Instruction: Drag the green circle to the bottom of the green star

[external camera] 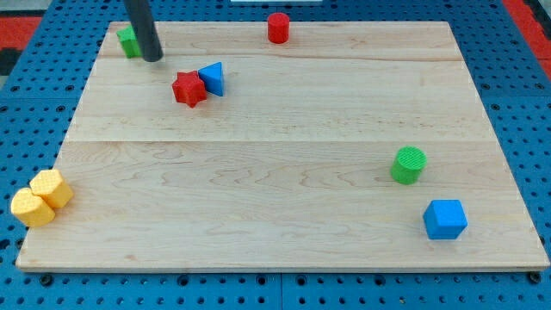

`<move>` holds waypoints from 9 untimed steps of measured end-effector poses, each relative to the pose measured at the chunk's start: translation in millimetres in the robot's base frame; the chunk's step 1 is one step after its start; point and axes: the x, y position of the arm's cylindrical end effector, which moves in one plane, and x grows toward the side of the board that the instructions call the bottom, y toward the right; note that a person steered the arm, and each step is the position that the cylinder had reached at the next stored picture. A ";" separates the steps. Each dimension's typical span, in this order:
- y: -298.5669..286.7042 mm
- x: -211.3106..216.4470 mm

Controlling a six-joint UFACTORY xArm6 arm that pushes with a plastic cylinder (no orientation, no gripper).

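The green circle (408,165) is a short green cylinder standing on the wooden board at the view's lower right. The green star (128,40) sits at the board's top left corner, partly hidden behind my rod. My tip (152,58) rests on the board just right of and slightly below the green star, close to it or touching it. The tip is far from the green circle, which lies across the board to the view's right and lower.
A red star (188,89) and a blue triangle (212,78) sit together just right of and below the tip. A red cylinder (277,27) stands at the top edge. A blue cube (445,219) lies below the green circle. Two yellow blocks (40,198) sit at the lower left edge.
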 end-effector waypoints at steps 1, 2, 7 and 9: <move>46.2 17.1; 128.2 22.9; 331.5 188.1; 358.5 229.0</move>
